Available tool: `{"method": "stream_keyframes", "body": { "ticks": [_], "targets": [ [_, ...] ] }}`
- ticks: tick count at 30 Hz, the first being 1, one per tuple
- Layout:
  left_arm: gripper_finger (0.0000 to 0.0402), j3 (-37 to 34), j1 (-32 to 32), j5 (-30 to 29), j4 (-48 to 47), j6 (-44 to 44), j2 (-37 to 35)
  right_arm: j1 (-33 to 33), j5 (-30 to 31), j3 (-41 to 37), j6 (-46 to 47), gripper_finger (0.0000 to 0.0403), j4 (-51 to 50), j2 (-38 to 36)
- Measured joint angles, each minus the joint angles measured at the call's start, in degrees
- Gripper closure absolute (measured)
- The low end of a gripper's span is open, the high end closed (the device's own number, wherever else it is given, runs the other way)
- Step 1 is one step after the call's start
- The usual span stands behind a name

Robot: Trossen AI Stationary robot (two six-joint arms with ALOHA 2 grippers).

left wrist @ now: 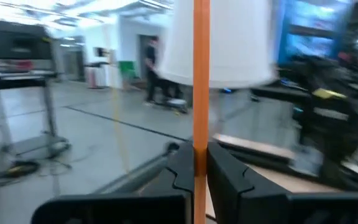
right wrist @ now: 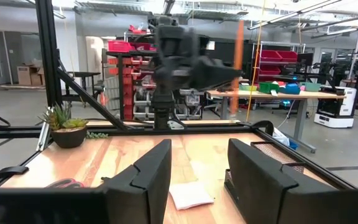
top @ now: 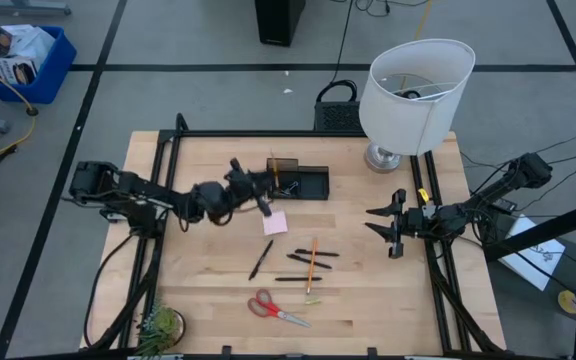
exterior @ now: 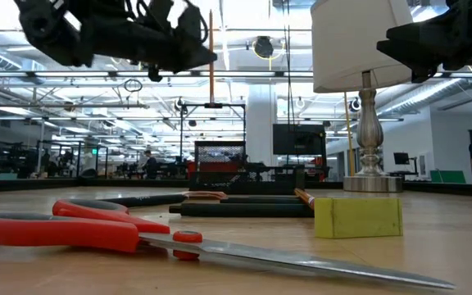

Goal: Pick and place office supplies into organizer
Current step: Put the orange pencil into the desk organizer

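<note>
My left gripper (top: 265, 193) hangs above the table between the black organizer (top: 299, 181) and the pink sticky pad (top: 275, 222), shut on an orange pencil (exterior: 211, 78) that stands upright. On the wood lie a second pencil (top: 312, 264), black pens (top: 261, 259) (top: 316, 253), and red-handled scissors (top: 276, 308). The low view shows the scissors (exterior: 97, 229) in front, lying flat. My right gripper (top: 392, 225) waits open at the table's right side, touching nothing. My left gripper (left wrist: 201, 155) pinches the orange pencil about the middle of its shaft (left wrist: 201, 118) between its two fingers. The fingers come level from the table's left and lie across the shaft. The pencil stands upright, lifted clear of the table.
A big white lamp (top: 414, 92) stands at the far right corner, near the organizer. A small green plant (top: 158, 326) sits at the near left corner. A small yellow-green block (exterior: 359, 217) lies near the pencil on the table. Bare wood spreads on the right half.
</note>
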Motion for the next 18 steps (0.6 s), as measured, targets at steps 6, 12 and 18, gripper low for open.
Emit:
{"method": "stream_keyframes", "body": {
  "ticks": [6,12,18],
  "targets": [
    [0.0369,0.57,11.04,6.25,-1.13,-3.87,1.35,-0.02,-0.02,-0.02,0.02,0.025,0.0,0.0],
    [0.0367,3.09,19.03,17.72,-0.91,-12.08,6.46,0.01,-0.02,-0.01,0.01,0.025,-0.1,0.0],
    [0.0383,5.76,19.64,22.44,-1.1,-11.06,13.29,0.0,-0.01,-0.01,0.01,0.025,-0.13,0.02]
  ]
}}
